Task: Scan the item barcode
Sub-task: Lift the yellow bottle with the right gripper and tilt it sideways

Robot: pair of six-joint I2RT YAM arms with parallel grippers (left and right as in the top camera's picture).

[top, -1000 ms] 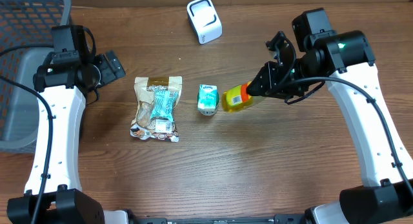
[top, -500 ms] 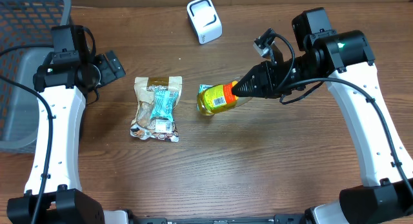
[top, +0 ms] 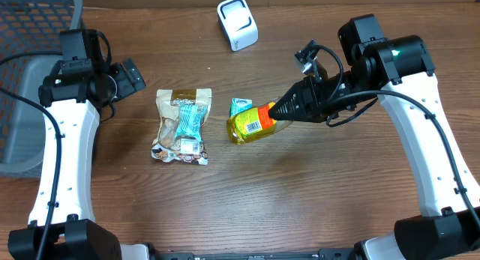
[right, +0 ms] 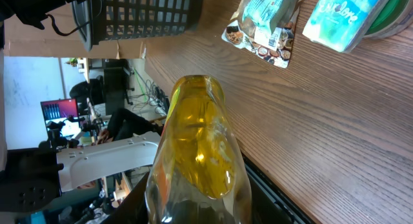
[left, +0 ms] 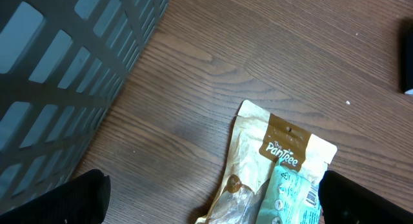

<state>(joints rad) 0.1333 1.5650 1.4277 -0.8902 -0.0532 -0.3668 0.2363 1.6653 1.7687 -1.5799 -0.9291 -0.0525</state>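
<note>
Clamping the yellow bottle (top: 251,123), the right gripper (top: 283,112) hangs over bare table (top: 300,192); left gripper (top: 133,76) seemingly gapes.

The worktop (top: 300,192) is brown wood grain with a dull, smooth finish. The bottle (top: 251,124) is clear glossy plastic with a slick printed label. The pouch (top: 182,125) looks like crinkled kraft-paper film, and the basket (top: 15,125) is matt grey plastic lattice.

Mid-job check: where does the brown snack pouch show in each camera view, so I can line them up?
Overhead: snack pouch lies left of centre, left of the yellow bottle.
Left wrist: lower right, its bottom cut off by the frame.
Right wrist: top edge, right of centre, beside the teal packet.
Shared landmark: the grey basket, upper left in all three views.
</note>
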